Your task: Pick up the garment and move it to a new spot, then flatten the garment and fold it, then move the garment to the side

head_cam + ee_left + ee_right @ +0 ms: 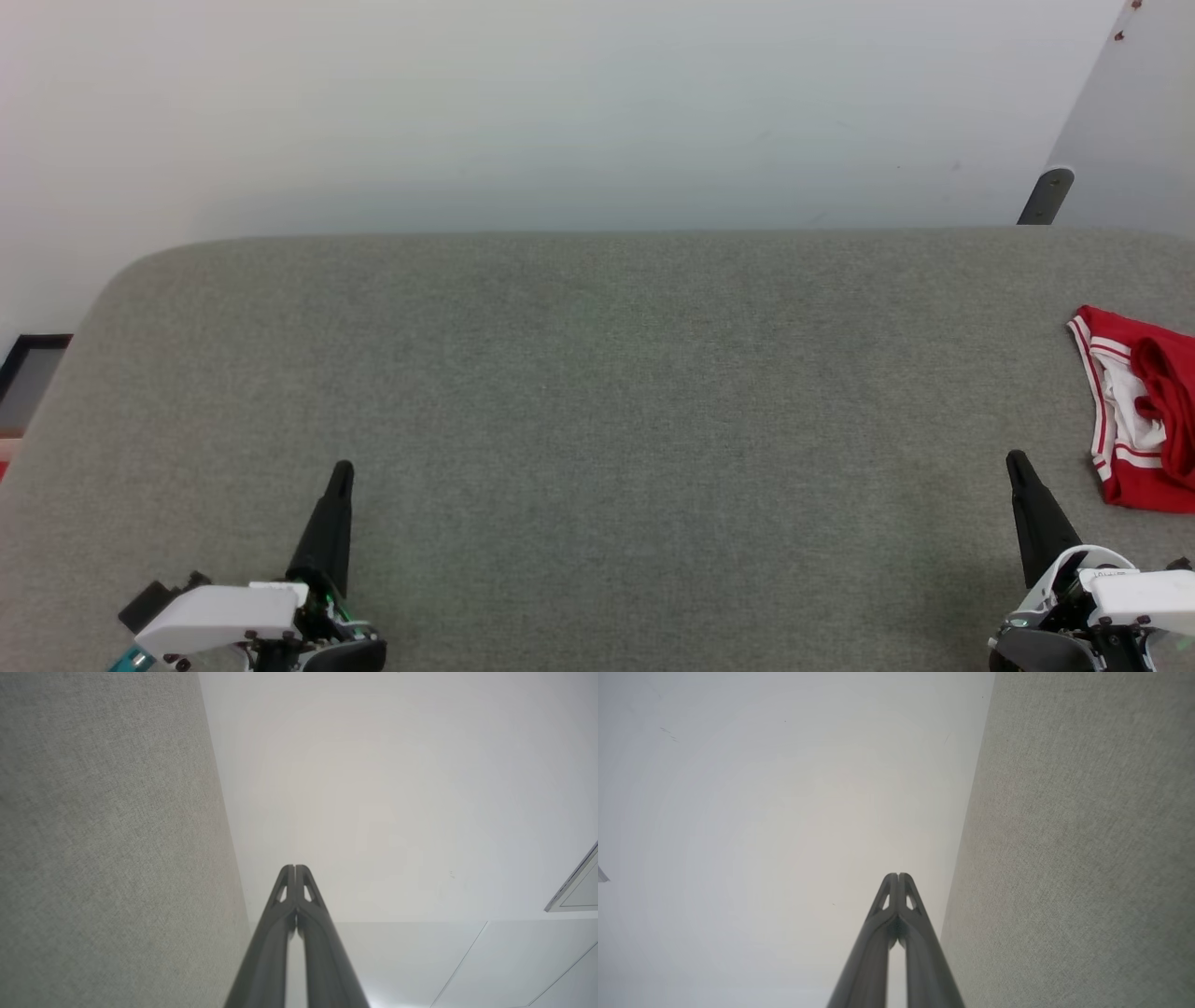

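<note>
Two claws: your left claw and right claw sit low at the near edge of the bench, one toward each side. Their fingers point away from you.
Grip: on each claw the two dark fingers are pressed together tip to tip, and neither has hold of anything.
Bench: a grey cloth-covered top runs ahead of you to a rounded far edge.
Garment: the garment lies on the bench at the far right, beyond and to the right of your right claw and apart from it. The head view's edge cuts it off.
Garment shape: it is a compact bundle, red with white-striped trim along its left side. White cloth shows inside and a rumpled red bunch lies on top. No lettering shows.
Done so far: the garment lies off to the side, as the last part of the task wants. You cannot confirm a neat fold, because the outline looks loose and part of it is hidden.
Stage: this fits a jersey folded and set aside, and it equally fits a bunched jersey waiting to be picked up.
Left to do: you cannot settle that from here.
Far: a pale wall stands behind the bench.
</note>
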